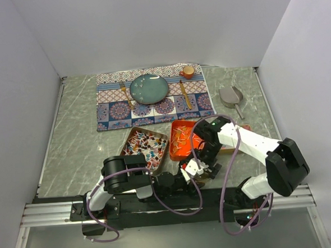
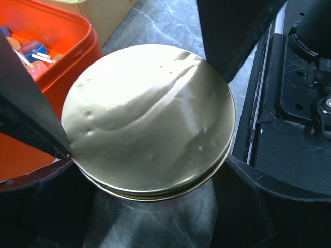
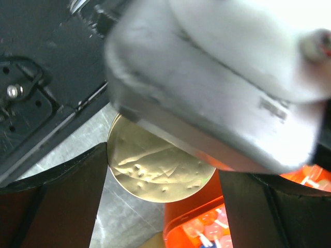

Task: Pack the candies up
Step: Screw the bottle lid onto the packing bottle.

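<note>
A clear jar with a gold lid (image 2: 150,119) stands at the table's near edge, by the orange tray (image 2: 57,103). My left gripper (image 2: 155,173) grips the jar body under the lid. My right gripper (image 3: 164,165) comes from above, its fingertips (image 2: 57,139) pressed on opposite edges of the lid (image 3: 155,170). Both meet in the top view, left gripper (image 1: 183,179) and right gripper (image 1: 199,169). Orange-red candies (image 1: 184,137) lie in the orange tray (image 1: 175,148), and red-white-blue candies (image 1: 146,145) in the metal tray (image 1: 130,138). Pastel candies are visible.
A patterned placemat (image 1: 114,113) at the back holds a teal plate (image 1: 149,88), a fork, a knife and an orange cup (image 1: 188,72). A silver scoop (image 1: 231,96) lies at the right. A beige box (image 2: 103,13) sits to the right of the orange tray. White walls enclose the table.
</note>
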Controlling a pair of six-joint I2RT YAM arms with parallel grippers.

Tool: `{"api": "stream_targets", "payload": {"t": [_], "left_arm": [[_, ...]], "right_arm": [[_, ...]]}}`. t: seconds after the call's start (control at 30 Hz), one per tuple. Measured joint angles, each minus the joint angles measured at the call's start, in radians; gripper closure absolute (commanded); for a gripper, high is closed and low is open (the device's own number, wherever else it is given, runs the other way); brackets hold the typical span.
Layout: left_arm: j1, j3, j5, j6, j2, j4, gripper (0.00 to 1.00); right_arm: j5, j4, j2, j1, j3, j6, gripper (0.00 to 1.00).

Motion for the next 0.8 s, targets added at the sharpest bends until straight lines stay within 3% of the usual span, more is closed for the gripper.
{"api": "stream_targets", "payload": {"t": [0.27, 0.53, 0.63, 0.67, 0.8], "left_arm": [[-0.001, -0.002, 0.026, 0.01, 0.0, 0.0, 0.99], [-0.002, -0.006, 0.05, 0.011, 0.0, 0.006, 0.99], [-0.004, -0.006, 0.048, 0.01, 0.0, 0.005, 0.99], [-0.004, -0.006, 0.048, 0.011, 0.0, 0.005, 0.99], [-0.004, -0.002, 0.034, 0.011, -0.001, 0.0, 0.99]], "right_arm": [[-0.024, 0.164, -0.184, 0.012, -0.139, 0.297, 0.43], [-0.006, 0.275, -0.267, 0.049, -0.208, 0.55, 0.48], [-0.006, 0.3, -0.272, 0.053, -0.214, 0.623, 0.16], [-0.006, 0.306, -0.275, 0.054, -0.216, 0.641, 0.0], [-0.019, 0.309, -0.306, 0.029, -0.218, 0.702, 0.0]]}}
